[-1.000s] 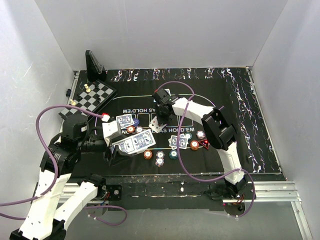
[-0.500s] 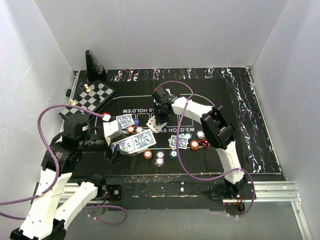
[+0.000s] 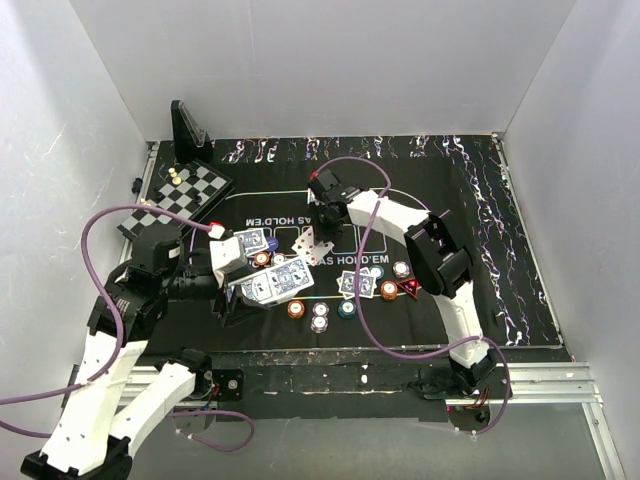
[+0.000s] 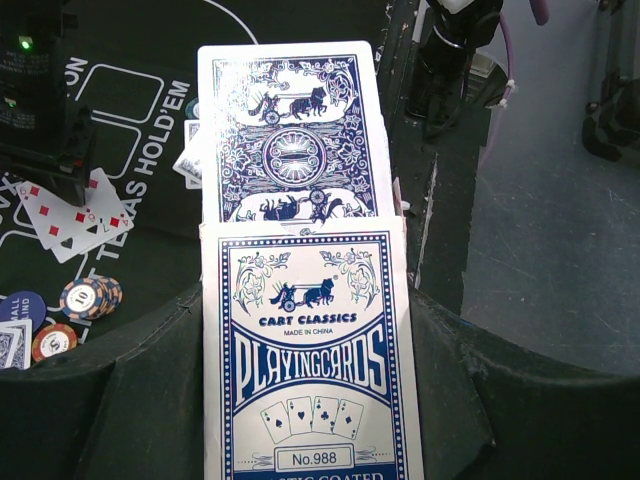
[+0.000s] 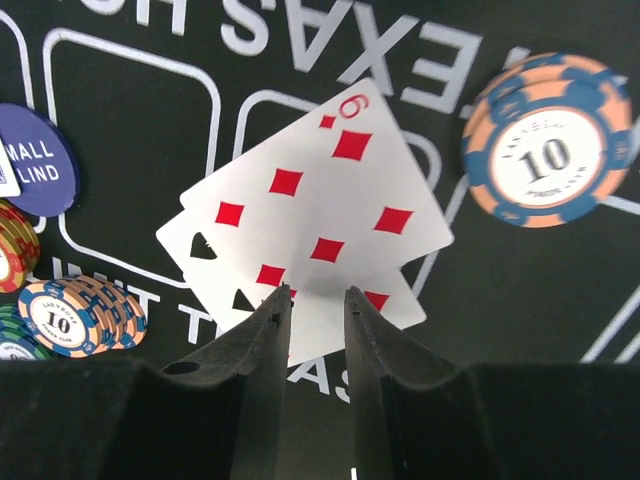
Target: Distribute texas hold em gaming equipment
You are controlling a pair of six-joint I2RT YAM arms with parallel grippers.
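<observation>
Card box (image 4: 310, 400) pinched in left gripper (image 4: 305, 340); right wrist shows right gripper (image 5: 315, 298) slightly open over face-up cards (image 5: 310, 200).

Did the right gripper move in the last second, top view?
Yes. The right gripper has shifted slightly toward the far wall and a touch right, backing away from the printed HOLD'EM lettering nearer the arm bases.
</observation>
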